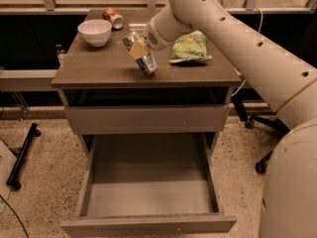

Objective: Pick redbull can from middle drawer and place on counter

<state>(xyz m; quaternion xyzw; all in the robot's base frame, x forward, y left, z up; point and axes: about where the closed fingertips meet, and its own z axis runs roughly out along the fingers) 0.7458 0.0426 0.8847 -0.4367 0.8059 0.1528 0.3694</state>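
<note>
One slim can (147, 65), silver and blue, was in the tool (139, 48), which was opening around its middle. The slim can leaned, its top tipped up and to the left and its lower end down to the right. That lower end sat close over the tabletop (99, 69), but whether it touched the surface could not be told. A thick white arm (233, 38), dotted with small dark holes, reached in from the right of the slim can and carried the tool at its end.

Left of the slim can and a little behind it stood a white bowl (95, 31), upright and well apart from it. Farther behind the slim can, past the bowl, a red soda can (113, 18) lay on its side. Right of the slim can, near but not touching, lay a green snack bag (190, 47), flat on the same surface.

Below the slim can a grey upper drawer front (148, 119) was closed. Lower again, and nearer the camera than the slim can, the wide grey drawer (148, 225) was pulled out, its smooth floor and low side walls in view.

Far right of the slim can and down on the speckled floor (44, 192) stood the wheels of a chair (258, 165); far to its left, on that floor, lay a black stand (22, 155)
</note>
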